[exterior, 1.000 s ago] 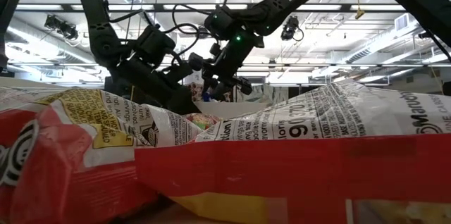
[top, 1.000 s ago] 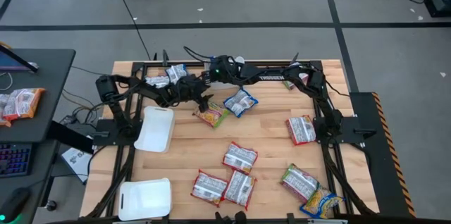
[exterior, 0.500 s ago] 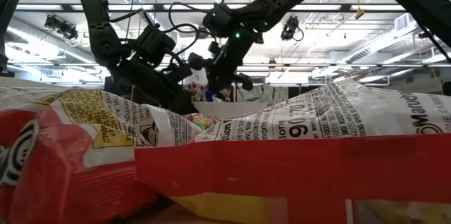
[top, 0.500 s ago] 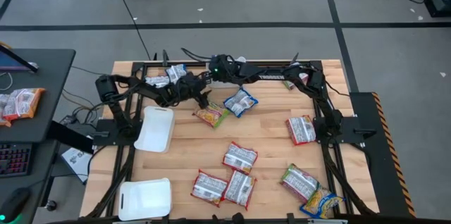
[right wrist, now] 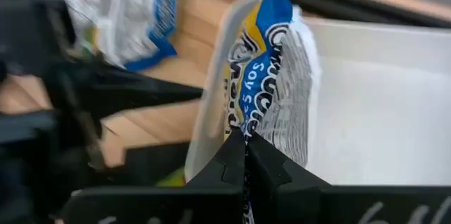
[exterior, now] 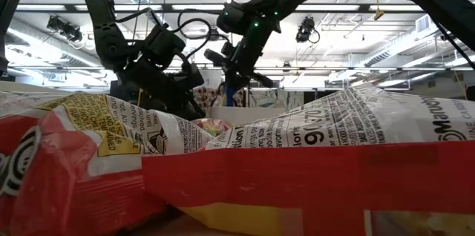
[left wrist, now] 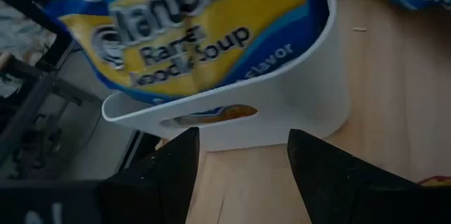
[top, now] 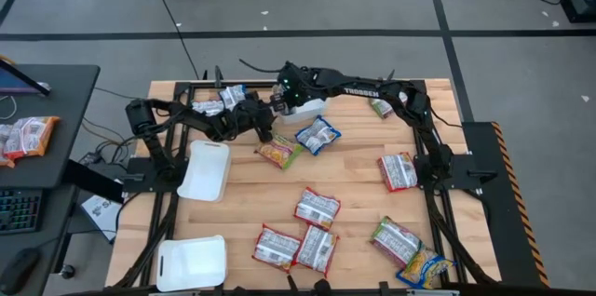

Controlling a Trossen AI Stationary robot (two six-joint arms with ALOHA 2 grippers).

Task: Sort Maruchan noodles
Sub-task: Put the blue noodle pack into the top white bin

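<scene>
My right gripper (top: 282, 102) reaches across the far side of the table and is shut on a blue, yellow and white Maruchan packet (right wrist: 271, 76). The packet hangs over a white tray (top: 312, 110) standing near the far edge. In the left wrist view the packet (left wrist: 204, 34) fills the tray's (left wrist: 282, 111) mouth. My left gripper (left wrist: 243, 136) is open just outside the tray's wall, on its left side (top: 265, 128); I cannot tell whether it touches the wall. Several more packets lie flat on the table, among them a blue-white one (top: 318, 135) and a green-yellow one (top: 278, 152). My right gripper pinches the packet between its two fingers at one crimped end (right wrist: 246, 122). The fingers come down at a slant from above. The packet hangs away from the fingers with its lower part inside the tray's rim (left wrist: 211, 97); whether it rests on the tray's floor is hidden.
Red-white packets lie at mid-table (top: 318, 208), near the front edge (top: 277, 248) and on the right (top: 399, 171). A green one (top: 398, 240) and a yellow one (top: 424, 270) sit at the near right corner. Two more white trays (top: 205, 170) (top: 191, 262) lie on the left. Packets fill the low view's foreground (exterior: 297, 162).
My right gripper has shut on the packet, tipping but hardly moving from its place. The arm no longer covers the white tray in the high view.
</scene>
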